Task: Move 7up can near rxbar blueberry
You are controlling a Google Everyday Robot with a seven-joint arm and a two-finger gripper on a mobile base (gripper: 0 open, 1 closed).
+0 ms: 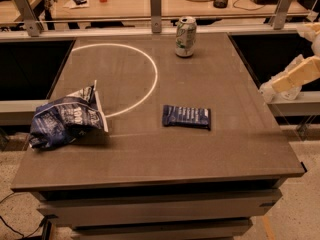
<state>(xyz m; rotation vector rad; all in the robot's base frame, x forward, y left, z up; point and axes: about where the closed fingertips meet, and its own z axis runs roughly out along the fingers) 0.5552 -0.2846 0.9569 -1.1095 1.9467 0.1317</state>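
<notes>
The 7up can (185,36), silver-white with green markings, stands upright near the far edge of the table. The rxbar blueberry (186,116), a flat dark blue wrapper with pale lettering, lies around the middle of the table, well in front of the can. My gripper (287,79) is at the right edge of the view. It hangs off the table's right side, at the end of the cream-coloured arm, far from both the can and the bar. It holds nothing that I can see.
A crumpled blue-and-white chip bag (65,118) lies at the table's left edge. A white circle (150,69) is marked on the grey table (150,159). A railing with posts (156,4) runs behind the far edge, with a cluttered desk beyond.
</notes>
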